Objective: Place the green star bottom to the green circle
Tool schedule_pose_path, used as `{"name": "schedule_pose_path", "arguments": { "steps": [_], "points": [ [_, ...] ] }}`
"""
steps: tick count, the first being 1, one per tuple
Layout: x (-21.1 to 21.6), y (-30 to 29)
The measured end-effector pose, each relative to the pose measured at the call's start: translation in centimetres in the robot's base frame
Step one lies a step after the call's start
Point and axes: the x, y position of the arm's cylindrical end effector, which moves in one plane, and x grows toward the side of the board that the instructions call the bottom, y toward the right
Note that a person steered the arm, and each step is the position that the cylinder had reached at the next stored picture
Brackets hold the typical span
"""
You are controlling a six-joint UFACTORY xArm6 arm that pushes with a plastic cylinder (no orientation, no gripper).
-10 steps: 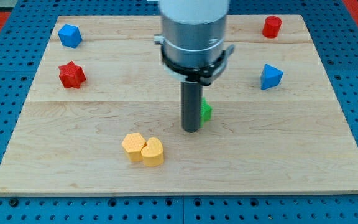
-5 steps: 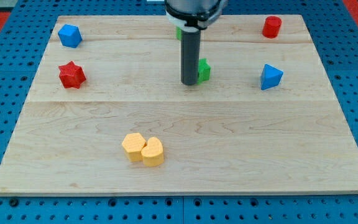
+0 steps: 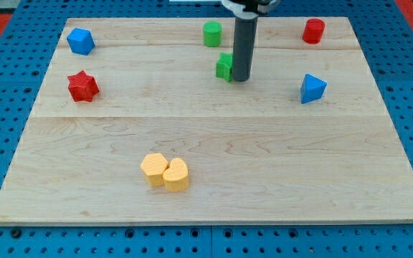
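The green star [image 3: 225,66] lies on the wooden board near the view's top centre, partly hidden by the rod. The green circle [image 3: 211,34] stands just above it and slightly to the view's left, with a small gap between them. My tip [image 3: 241,78] rests on the board right against the star's right side. The rod rises out of the view's top.
A blue block [image 3: 80,41] and a red star [image 3: 82,86] sit at the view's left. A red cylinder [image 3: 313,31] and a blue block [image 3: 312,87] sit at the right. Two yellow blocks [image 3: 165,172] touch each other near the bottom.
My tip moved toward the view's top, then to the star's right side. The green star slid up and slightly left, closer to the green circle, which has come into sight.
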Motion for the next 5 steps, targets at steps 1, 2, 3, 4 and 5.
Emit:
{"name": "schedule_pose_path", "arguments": {
  "steps": [1, 2, 3, 4, 5],
  "points": [
    [-3.3, -0.9],
    [-4.3, -1.6],
    [-3.5, -1.7],
    [-1.3, -2.1],
    [-2.4, -5.1]
  ]
}}
